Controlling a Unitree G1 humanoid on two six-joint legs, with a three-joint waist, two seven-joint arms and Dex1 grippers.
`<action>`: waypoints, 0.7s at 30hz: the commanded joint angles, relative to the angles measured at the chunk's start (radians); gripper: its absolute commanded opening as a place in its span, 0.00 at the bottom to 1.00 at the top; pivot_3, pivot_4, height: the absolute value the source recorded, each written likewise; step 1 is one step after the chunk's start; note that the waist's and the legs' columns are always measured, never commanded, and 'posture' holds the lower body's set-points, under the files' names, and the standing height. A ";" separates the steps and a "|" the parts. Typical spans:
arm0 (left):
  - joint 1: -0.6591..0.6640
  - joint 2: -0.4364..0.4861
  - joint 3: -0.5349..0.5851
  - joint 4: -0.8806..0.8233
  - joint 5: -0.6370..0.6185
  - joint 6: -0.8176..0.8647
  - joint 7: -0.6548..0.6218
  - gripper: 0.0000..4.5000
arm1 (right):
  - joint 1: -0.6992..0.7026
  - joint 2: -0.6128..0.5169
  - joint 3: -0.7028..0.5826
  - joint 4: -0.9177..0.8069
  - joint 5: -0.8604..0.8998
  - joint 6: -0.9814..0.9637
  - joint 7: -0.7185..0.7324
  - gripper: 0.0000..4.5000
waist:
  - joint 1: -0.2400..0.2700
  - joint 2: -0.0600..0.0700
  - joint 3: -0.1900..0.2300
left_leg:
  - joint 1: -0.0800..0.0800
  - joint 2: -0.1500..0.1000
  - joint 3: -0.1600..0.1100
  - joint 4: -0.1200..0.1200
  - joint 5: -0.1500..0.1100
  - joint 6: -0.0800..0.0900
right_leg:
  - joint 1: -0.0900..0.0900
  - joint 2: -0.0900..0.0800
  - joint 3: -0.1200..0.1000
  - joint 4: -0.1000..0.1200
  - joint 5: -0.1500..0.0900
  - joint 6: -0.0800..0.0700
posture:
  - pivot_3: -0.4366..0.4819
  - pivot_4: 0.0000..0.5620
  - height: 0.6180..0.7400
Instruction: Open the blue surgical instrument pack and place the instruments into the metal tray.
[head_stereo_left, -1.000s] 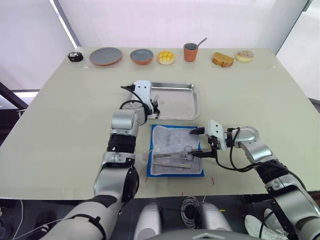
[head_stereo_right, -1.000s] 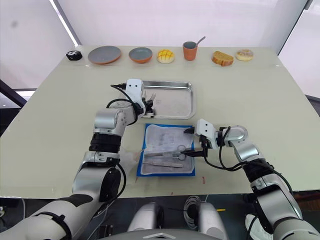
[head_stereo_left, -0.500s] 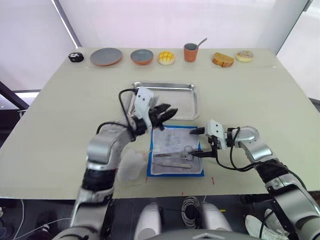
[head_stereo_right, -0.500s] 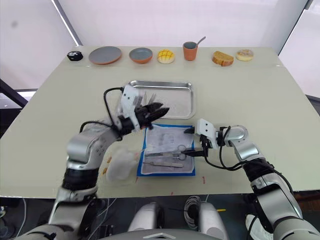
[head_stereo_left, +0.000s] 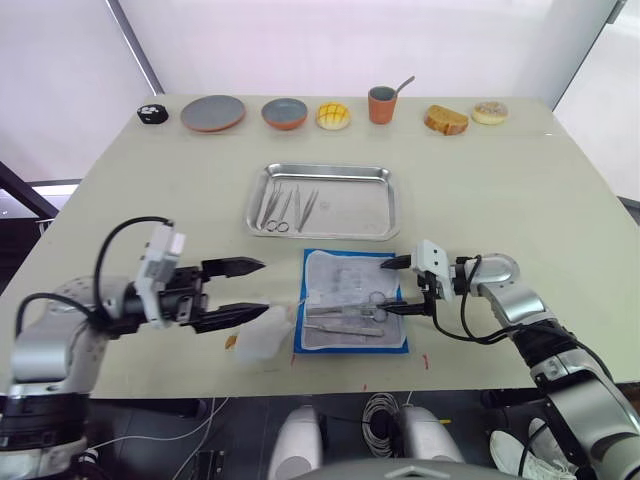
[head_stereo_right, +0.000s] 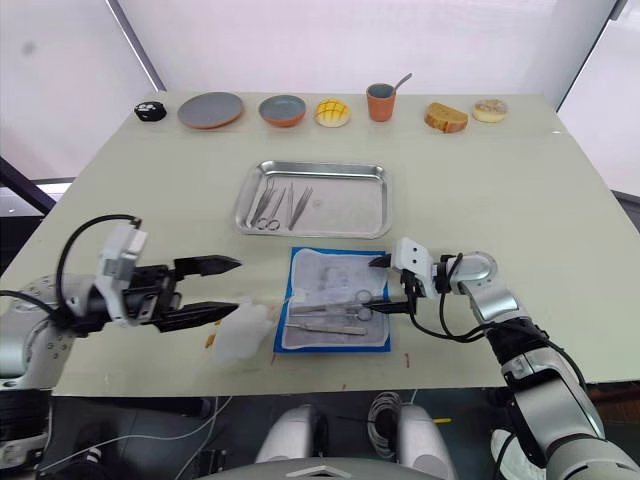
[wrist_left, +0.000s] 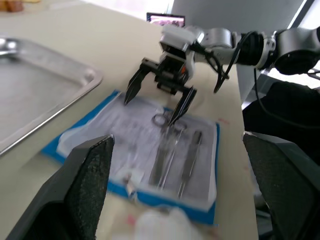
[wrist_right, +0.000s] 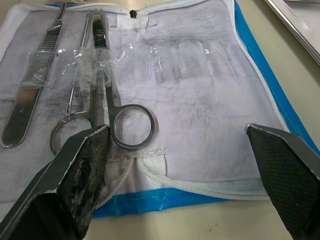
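The blue pack (head_stereo_left: 353, 315) lies open on the table, just in front of the metal tray (head_stereo_left: 325, 201), its pale lining face up. Four instruments (head_stereo_left: 288, 207) already sit in the tray's left part. On the lining I see the scissors (wrist_right: 107, 107) with their ring handles toward my right gripper, and a flat scalpel handle beside them, farther from the tray.

My right gripper (head_stereo_left: 400, 285) hangs at the pack's right edge, fingers spread wide and holding nothing, one fingertip (wrist_right: 82, 175) close by the scissor rings. My left gripper (head_stereo_left: 243, 291) is off to the left of the pack, also wide open and empty, with a crumpled bit of clear plastic wrap (head_stereo_left: 262, 333) on the table just below it.

I judge these tools to be light, rigid and slick, lying nearly flush on soft cloth, so a pinch from above may skid off. A clear strap or film seems to cross the scissor shanks, so they may drag when lifted. I would take the scissors at the rings, where metal stands a little proud and gives the finger something to hook. The scalpel handle looks harder to take: I'd squeeze across its narrow sides near the middle. The pack itself is limp and may lift along with a tool.
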 joint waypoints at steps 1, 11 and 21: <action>0.021 0.046 0.049 0.036 -0.001 -0.051 -0.065 0.99 | 0.054 -0.046 0.025 0.097 -0.076 0.026 -0.010 1.00 | 0.001 0.000 0.000 | 0.000 0.000 0.000 0.000 0.000 0.000 | 0.000 0.000 0.000 0.000 0.000 0.000 | 0.48 0.27 1.00; -0.032 0.059 -0.033 0.065 0.030 -0.134 -0.099 0.99 | 0.054 -0.046 -0.024 0.080 -0.031 0.000 0.010 1.00 | 0.013 0.000 0.001 | -0.001 0.000 0.001 0.000 0.000 0.000 | -0.002 -0.001 0.000 -0.001 0.000 0.000 | 0.48 0.27 1.00; -0.315 -0.131 -0.307 0.172 0.186 -0.215 -0.034 0.99 | 0.071 -0.053 -0.111 -0.044 0.078 0.041 0.050 1.00 | 0.024 0.001 0.006 | -0.006 -0.001 0.003 0.000 0.000 0.000 | -0.006 0.001 0.002 0.000 0.001 0.001 | 0.48 0.27 1.00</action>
